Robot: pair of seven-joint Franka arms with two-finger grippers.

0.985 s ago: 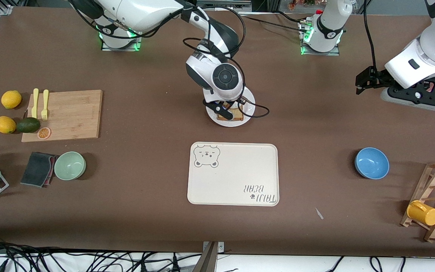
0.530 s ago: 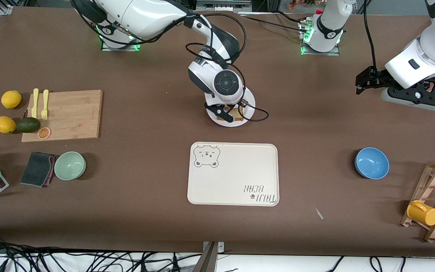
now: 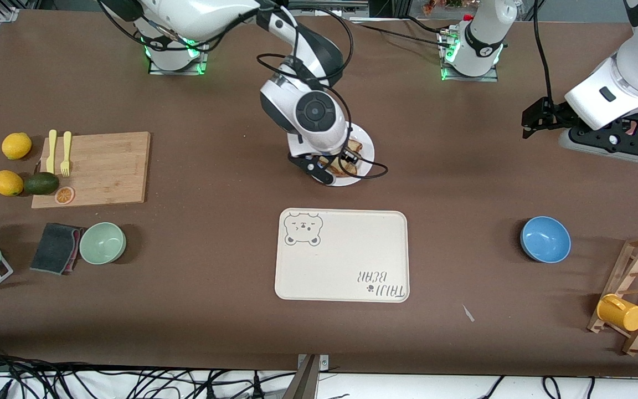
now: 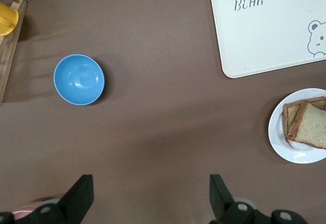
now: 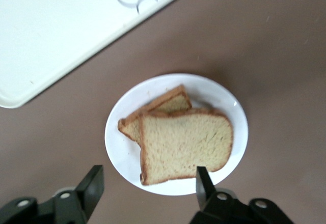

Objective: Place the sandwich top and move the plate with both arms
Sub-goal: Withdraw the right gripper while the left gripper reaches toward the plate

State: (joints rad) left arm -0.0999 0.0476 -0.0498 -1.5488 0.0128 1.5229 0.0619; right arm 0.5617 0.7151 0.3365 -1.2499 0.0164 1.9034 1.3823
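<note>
The sandwich top (image 5: 183,145), a plain brown bread slice, lies askew on a second slice (image 5: 164,106) on the small white plate (image 5: 125,152). My right gripper (image 5: 147,183) hangs open well above the plate's edge, and its fingers touch nothing. In the front view this gripper (image 3: 334,166) covers part of the plate (image 3: 368,151) and the sandwich top (image 3: 354,147). My left gripper (image 3: 530,124) waits open and empty over bare table toward the left arm's end. The left wrist view shows the same gripper (image 4: 150,193) with the plate (image 4: 277,137) off to one side.
The cream bear-print tray (image 3: 342,255) lies nearer the front camera than the plate. A blue bowl (image 3: 545,239) and a wooden rack with a yellow mug (image 3: 621,312) sit toward the left arm's end. A cutting board (image 3: 97,168), fruit, a green bowl (image 3: 102,243) and a cloth sit toward the right arm's end.
My right gripper has opened and let go of the sandwich top, which now rests on the lower slice. The gripper has lifted and shifted a little. The left arm has not moved.
</note>
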